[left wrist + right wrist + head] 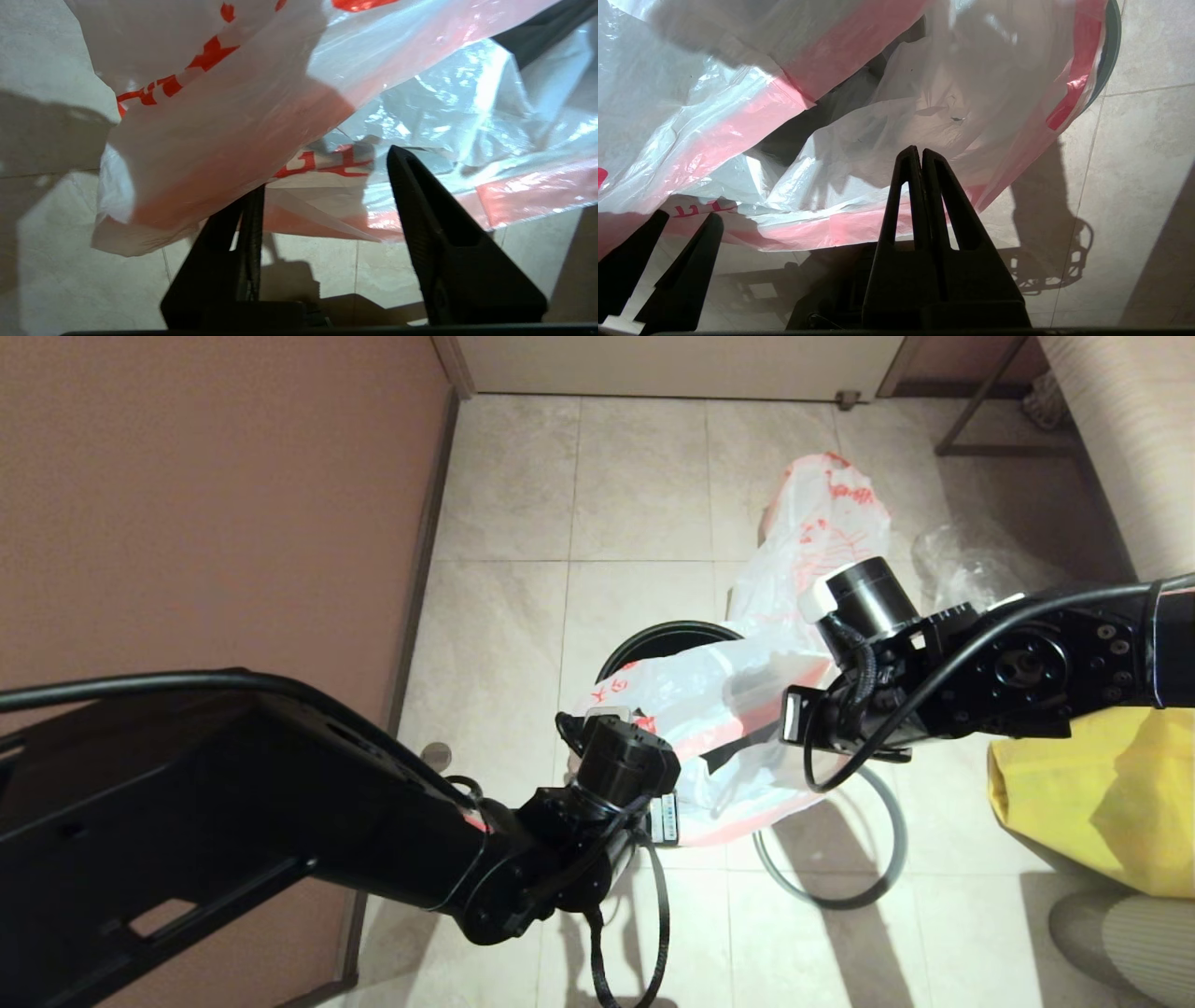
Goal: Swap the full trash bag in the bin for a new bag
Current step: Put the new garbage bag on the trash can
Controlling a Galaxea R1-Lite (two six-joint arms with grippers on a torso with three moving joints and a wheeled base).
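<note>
Limp white-and-red plastic new bag (719, 709) hangs between 2 grippers: right gripper (920, 156) pinches its edge shut, left gripper (327, 172) gapes beside it, ungripped.

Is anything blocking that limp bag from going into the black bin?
Nothing visible does. The new bag hangs over the bin, between the open left gripper and the shut right gripper. The full trash bag stands behind the bin, the grey ring beside it.

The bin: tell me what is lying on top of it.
The new bag is draped over the bin, covering most of its mouth; only a dark arc of rim shows. The bin's inside is hidden. The grey ring lies on the floor beside it.
</note>
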